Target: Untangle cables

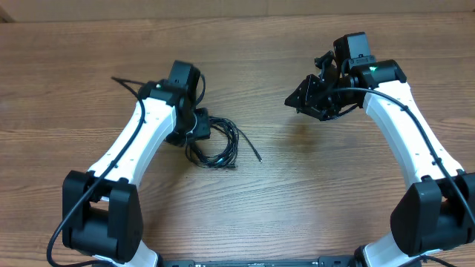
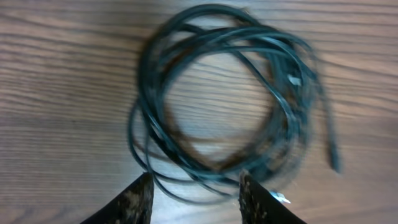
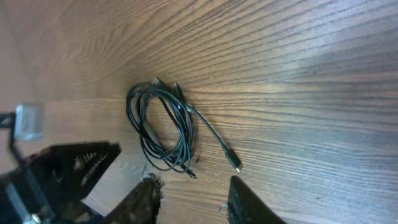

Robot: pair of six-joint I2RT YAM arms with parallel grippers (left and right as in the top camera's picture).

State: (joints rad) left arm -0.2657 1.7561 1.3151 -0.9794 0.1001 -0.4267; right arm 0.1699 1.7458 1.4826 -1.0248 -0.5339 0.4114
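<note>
Overhead, the left arm point(image 1: 148, 126) is covering part of the cables point(image 1: 221, 148). In the left wrist view, strands are blurring together; 1 plug point(image 2: 334, 163) is showing no detail.

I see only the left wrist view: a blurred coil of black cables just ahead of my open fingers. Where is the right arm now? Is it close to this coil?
Observer: No. In the overhead view the right gripper is well off to the right of the cables, not touching them.
Operator: Does it hold anything?
Observer: No. In the right wrist view its fingers stand apart with nothing between them, and the coil lies on the wood beyond them.
</note>
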